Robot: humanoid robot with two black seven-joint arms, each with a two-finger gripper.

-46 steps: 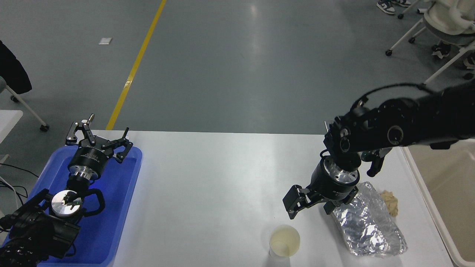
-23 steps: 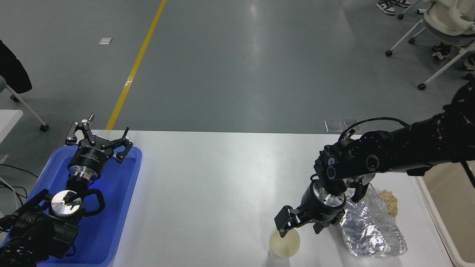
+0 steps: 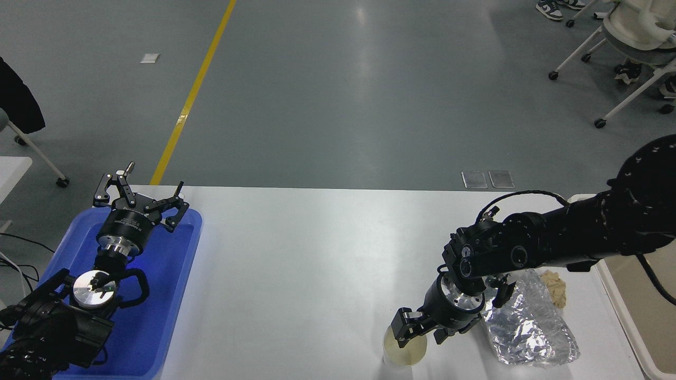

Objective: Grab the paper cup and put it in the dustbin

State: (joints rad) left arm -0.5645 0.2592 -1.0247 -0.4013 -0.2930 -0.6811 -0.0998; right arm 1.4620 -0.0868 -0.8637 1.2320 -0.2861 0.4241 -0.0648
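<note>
The small white paper cup [image 3: 405, 352] with a pale yellowish inside stands upright at the table's front edge, right of centre. My right gripper [image 3: 420, 331] is closing on the cup's far rim. Its left finger [image 3: 401, 326] dips into the cup's mouth and the other finger is outside the rim on the right. The cup is partly covered by the gripper. The beige dustbin [image 3: 626, 316] stands past the table's right edge; only its rim and part of its inside show. My left gripper [image 3: 140, 198] is parked, open, over the blue tray.
A wrinkly silver foil packet [image 3: 528, 324] lies just right of the cup and gripper. A small tan paper wad [image 3: 554, 287] lies beyond it, near the bin. A blue plastic tray [image 3: 174, 274] sits at the table's left. Office chairs stand on the floor at the far right.
My right arm has come down and toward the camera, from above the foil packet's far end to the cup's rim. The cup has not moved. The left arm has not moved.
</note>
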